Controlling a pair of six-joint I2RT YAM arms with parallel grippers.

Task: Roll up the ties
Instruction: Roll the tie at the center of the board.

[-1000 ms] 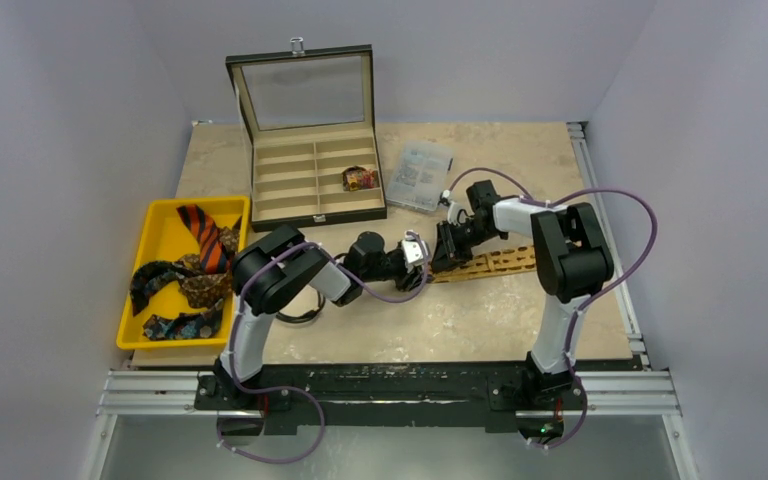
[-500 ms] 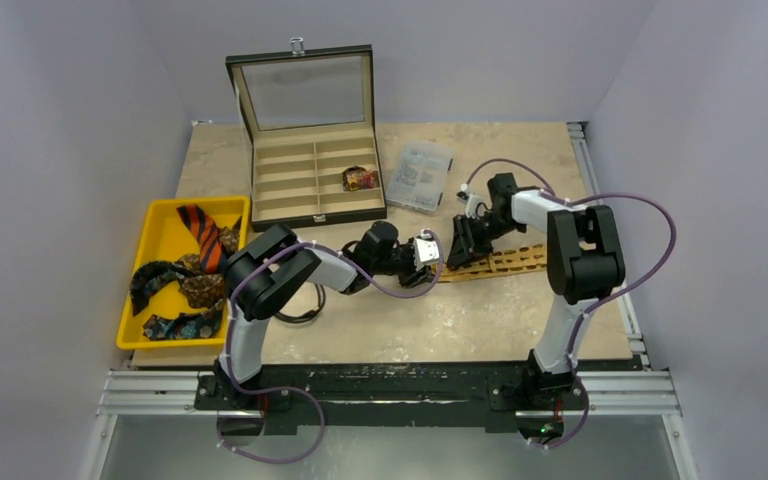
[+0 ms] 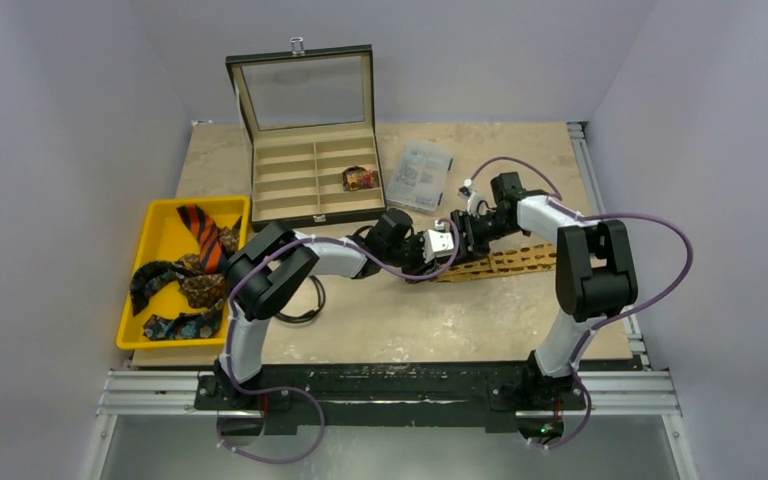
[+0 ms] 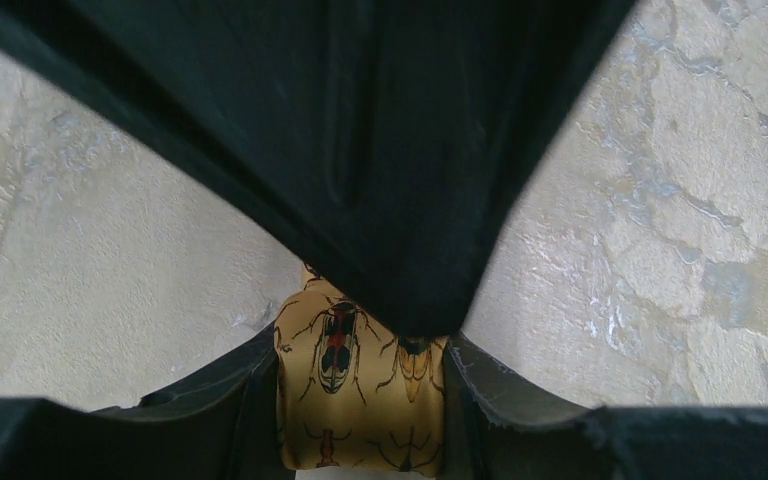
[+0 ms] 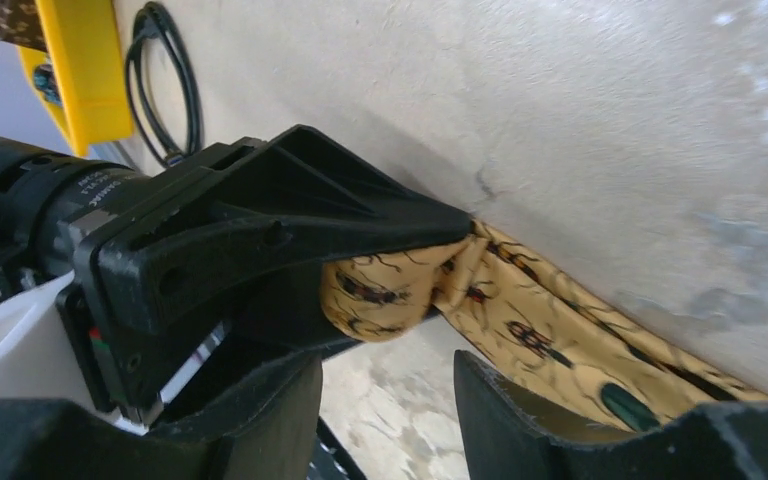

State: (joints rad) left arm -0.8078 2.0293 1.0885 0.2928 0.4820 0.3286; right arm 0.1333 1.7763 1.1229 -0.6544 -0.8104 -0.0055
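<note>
Nearest, on the table [image 3: 410, 320] in front of the compartment box [image 3: 290, 190] and off to its right, the tan-gold tie [image 3: 505, 262] lies flat, its beetle-printed end curled into a small roll. The left gripper [image 4: 360, 390] is clamped on that roll, one finger on each side, with fabric filling the gap. The right gripper [image 5: 388, 385] meets it from the opposite side with its fingers spread. Bare table shows between them, and the flat run of the tie passes beside one finger; I cannot tell whether it touches. Left of the box and nearer, a yellow tray [image 3: 132, 300] holds the orange striped tie [image 3: 200, 232] and dark ties [image 3: 175, 325]. Farthest, inside the box, a rolled tie [image 3: 360, 178] sits in a right-hand compartment.
</note>
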